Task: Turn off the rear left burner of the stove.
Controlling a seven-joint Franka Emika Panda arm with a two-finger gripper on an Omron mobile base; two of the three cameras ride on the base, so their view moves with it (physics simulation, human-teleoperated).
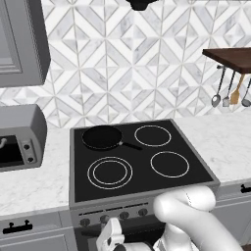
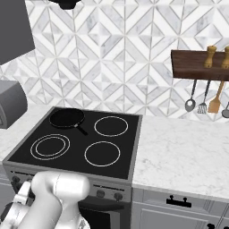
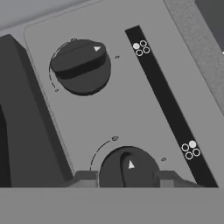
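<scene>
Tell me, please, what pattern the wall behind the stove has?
White and grey geometric diamond tile backsplash, clearest in the left base view.

A black skillet [image 1: 102,137] sits on the stove [image 1: 147,180], with a toaster oven [image 1: 19,136] on the marble counter [image 1: 29,186].

Hidden or cut off:
- Rear left burner [image 1: 102,138]: covered by the black skillet [image 1: 101,137]; surface not visible.
- Toaster oven [image 1: 19,137]: cut by the left edge in both base views.
- Gripper [image 3: 127,178]: only the finger tips rise above the bottom band, flanking the nearer knob [image 3: 127,168], whose lower part is cut off; contact cannot be told.
- Panel burner symbols [image 3: 141,47]: tiny.
- Stove [image 2: 117,181] front: partly behind the arm.
- Wall shelf [image 1: 230,59]: cut by the right edge.
</scene>
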